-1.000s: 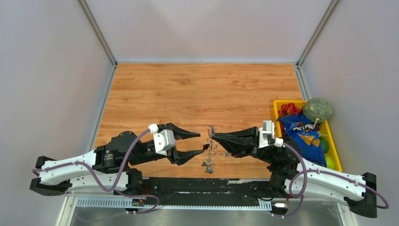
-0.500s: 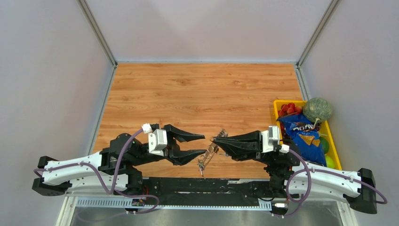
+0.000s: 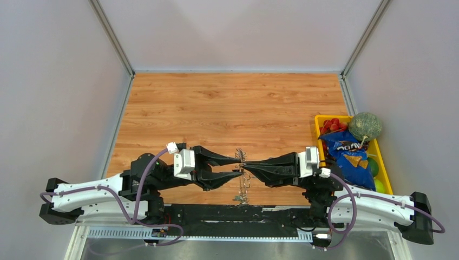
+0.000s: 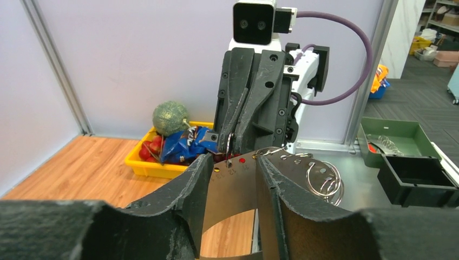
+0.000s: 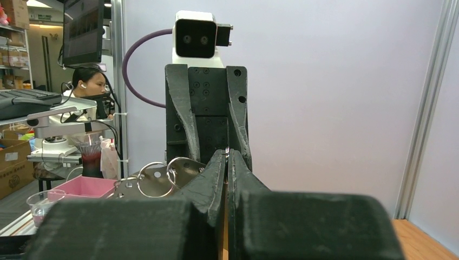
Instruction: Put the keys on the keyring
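The keyring [image 3: 242,181] is a thin silvery band with numbered holes, hanging near the table's front edge between both arms. My right gripper [image 3: 244,163] is shut on its top edge; its jaws are pressed together in the right wrist view [image 5: 227,157]. My left gripper [image 3: 238,166] is open, one finger on each side of the band [image 4: 233,189]. Small split rings [image 4: 323,179] hang on the band and also show in the right wrist view [image 5: 154,179]. A small dark cluster [image 3: 238,199] dangles at the low end, too small to tell as keys. No blue or green tag shows.
A yellow bin [image 3: 316,122] at the right table edge holds a blue chip bag [image 3: 346,154], a green melon [image 3: 364,125] and red fruit [image 3: 331,124]. Grey walls enclose the wooden table [image 3: 227,108]. A green tray [image 4: 398,135] and a black tray [image 4: 417,179] sit beyond the table.
My right gripper still holds the keyring, which was tilted and now hangs straight. My left gripper has partly closed, and its open fingers now straddle the band.
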`<state>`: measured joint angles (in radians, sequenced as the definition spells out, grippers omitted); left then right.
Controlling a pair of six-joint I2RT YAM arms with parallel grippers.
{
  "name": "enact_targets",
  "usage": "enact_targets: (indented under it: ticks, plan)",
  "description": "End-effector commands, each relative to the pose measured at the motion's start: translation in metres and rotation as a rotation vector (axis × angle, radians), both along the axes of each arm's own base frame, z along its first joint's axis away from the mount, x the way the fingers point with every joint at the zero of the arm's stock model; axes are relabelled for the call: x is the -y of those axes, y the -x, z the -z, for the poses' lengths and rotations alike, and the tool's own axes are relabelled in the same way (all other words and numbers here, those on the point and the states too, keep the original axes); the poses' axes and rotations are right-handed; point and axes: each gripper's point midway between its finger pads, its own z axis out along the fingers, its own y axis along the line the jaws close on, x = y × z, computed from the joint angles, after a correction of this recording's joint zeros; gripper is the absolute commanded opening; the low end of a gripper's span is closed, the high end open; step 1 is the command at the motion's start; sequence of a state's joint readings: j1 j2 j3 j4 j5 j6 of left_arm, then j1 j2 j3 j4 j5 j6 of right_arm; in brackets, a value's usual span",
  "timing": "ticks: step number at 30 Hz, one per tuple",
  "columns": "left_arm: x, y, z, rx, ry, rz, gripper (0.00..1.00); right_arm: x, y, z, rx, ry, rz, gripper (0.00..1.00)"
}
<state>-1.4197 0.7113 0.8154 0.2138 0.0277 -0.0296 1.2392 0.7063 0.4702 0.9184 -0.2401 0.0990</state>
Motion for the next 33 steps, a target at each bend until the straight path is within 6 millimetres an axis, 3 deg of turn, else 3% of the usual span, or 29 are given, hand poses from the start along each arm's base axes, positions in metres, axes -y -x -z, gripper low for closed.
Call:
enact_targets:
  ticks: [1, 16, 19, 33]
  plan:
    - [0.0, 0.007, -0.014, 0.0, 0.048, 0.036, 0.43, 0.015, 0.01, -0.033, 0.054, -0.104, -0.01, 0.0]
    - [0.002, 0.008, -0.011, -0.011, 0.03, 0.044, 0.15, 0.016, 0.015, -0.037, 0.063, -0.105, -0.02, 0.0]
    - [0.002, 0.008, -0.013, -0.01, 0.029, 0.047, 0.01, 0.015, 0.015, -0.036, 0.06, -0.102, -0.022, 0.0]
    - [0.007, -0.007, -0.009, -0.021, -0.041, -0.033, 0.0, 0.013, 0.012, -0.035, 0.053, -0.01, 0.011, 0.01]
